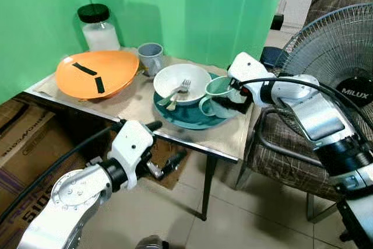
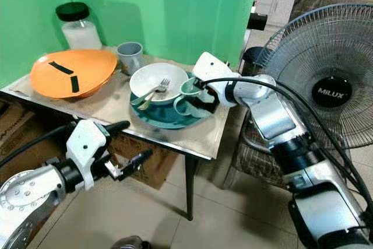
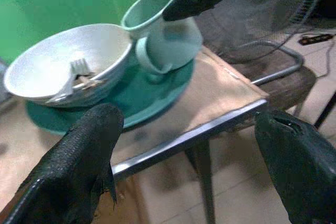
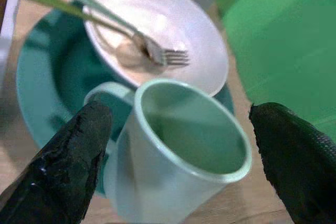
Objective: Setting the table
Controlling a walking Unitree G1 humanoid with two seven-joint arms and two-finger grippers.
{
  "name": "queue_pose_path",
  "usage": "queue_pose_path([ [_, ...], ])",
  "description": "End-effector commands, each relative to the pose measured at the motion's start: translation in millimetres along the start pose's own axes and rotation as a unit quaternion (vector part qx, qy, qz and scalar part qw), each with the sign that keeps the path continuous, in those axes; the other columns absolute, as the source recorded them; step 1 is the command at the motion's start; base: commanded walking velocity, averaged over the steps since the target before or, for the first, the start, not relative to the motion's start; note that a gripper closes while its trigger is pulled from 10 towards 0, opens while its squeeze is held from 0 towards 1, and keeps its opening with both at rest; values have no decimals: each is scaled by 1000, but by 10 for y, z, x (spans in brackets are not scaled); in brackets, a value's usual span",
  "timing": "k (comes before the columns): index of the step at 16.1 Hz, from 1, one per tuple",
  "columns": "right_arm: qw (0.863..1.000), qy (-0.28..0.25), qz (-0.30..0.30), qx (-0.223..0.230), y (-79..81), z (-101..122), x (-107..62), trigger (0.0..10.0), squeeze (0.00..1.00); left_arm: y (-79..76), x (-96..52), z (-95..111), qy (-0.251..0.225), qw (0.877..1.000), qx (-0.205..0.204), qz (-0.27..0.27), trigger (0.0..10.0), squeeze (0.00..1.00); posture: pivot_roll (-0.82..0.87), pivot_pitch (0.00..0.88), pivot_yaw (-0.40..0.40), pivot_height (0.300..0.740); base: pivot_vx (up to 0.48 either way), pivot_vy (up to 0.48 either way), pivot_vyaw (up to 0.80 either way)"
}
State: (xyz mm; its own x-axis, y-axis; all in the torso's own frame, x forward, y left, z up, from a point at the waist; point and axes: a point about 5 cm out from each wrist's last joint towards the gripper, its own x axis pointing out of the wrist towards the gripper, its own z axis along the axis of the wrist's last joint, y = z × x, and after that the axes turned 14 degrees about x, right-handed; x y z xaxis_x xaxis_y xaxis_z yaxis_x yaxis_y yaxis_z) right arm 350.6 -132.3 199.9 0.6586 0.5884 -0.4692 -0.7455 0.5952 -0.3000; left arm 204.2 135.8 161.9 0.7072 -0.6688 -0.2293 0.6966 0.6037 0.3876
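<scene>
the right gripper (image 4: pixel 173 145) is reaching over the counter (image 1: pixel 227 135) to the light green mug (image 1: pixel 217 94). its fingers are spread wide, one on each side of the mug, not squeezing yet, so it is getting ready to grab it. the mug is sitting on the teal plate (image 1: pixel 192 118), at about 3 o'clock from the white bowl (image 1: pixel 182 83). a fork (image 1: pixel 179 90) is lying in the bowl. the stack probably needs taking apart to set places. the left gripper (image 1: pixel 162 150) is waiting low by the counter's front edge, fingers apart, holding nothing. the orange plate (image 1: pixel 96 73) is sitting at 9 o'clock.
</scene>
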Motion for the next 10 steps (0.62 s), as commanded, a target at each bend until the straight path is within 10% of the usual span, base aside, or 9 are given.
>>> queue_pose_path([
  [1,1000,11,13,-12,-18,29,-15,10000,0,-27,-15,27,-3,1000,3,-12,10000,0,83,0,20,740,0,0,0],
  [4,997,34,51,-52,-12,43,-2,10000,0,-50,-24,33,-4,1000,-2,-24,10000,0,78,0,21,740,0,0,0],
  [6,995,49,52,-74,-41,61,20,7686,0,-54,-18,37,-5,1000,-2,-28,10000,0,75,0,21,740,0,0,0],
  [7,995,54,45,-77,-68,71,36,4745,0,-57,-15,40,-5,1000,-2,-30,10000,0,74,0,20,740,0,0,0],
  [10,994,57,42,-79,-94,110,74,3647,0,-62,-17,36,-5,999,-1,-35,10000,0,73,0,16,740,0,0,0],
])
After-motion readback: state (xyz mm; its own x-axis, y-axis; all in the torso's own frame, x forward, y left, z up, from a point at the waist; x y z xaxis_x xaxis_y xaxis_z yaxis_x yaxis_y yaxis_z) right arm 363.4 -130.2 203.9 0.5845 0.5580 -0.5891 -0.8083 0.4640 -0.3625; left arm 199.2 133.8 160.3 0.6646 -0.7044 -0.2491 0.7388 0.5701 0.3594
